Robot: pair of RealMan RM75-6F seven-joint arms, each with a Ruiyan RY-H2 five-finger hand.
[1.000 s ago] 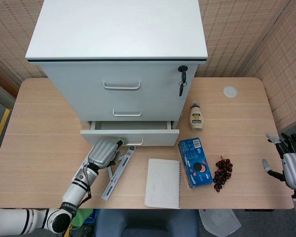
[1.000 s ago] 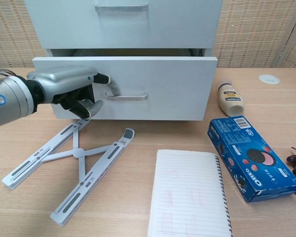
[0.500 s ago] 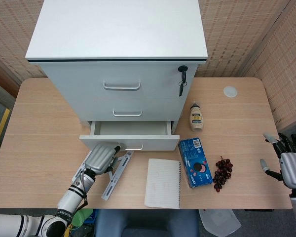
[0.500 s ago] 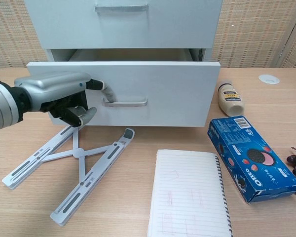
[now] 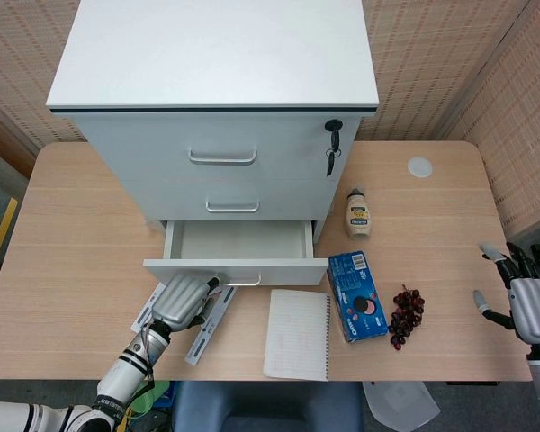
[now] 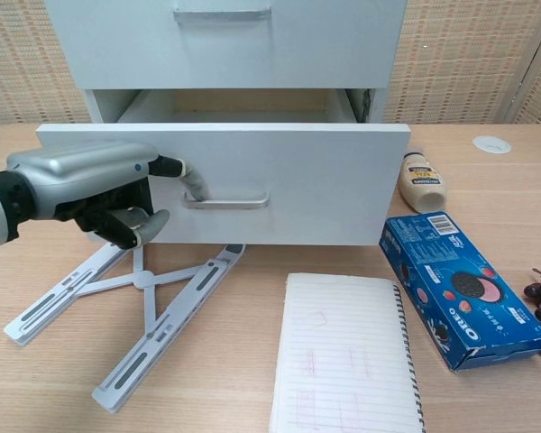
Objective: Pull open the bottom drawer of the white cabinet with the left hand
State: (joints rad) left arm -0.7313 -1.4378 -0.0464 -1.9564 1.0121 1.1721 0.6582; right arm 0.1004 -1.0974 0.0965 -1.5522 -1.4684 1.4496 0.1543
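The white cabinet [image 5: 214, 63] stands at the back of the table. Its bottom drawer [image 5: 237, 268] is pulled well out, and its inside shows empty in the head view. My left hand [image 5: 182, 298] is in front of the drawer front, a finger hooked behind the left end of the metal handle [image 6: 227, 200]. In the chest view the left hand [image 6: 90, 185] lies palm-down in front of the drawer front [image 6: 298, 189]. My right hand [image 5: 529, 300] hovers open at the table's right edge, holding nothing.
A folding metal stand [image 6: 135, 311] lies under the drawer front. A notebook [image 5: 297, 333], blue cookie box [image 5: 356, 294], grapes [image 5: 405, 315] and a sauce bottle [image 5: 358, 212] sit to the right. A key [image 5: 331, 148] hangs from the cabinet lock.
The bottom drawer has slid further out toward me, drawn by my left hand on the handle. The right hand has stayed about where it was.
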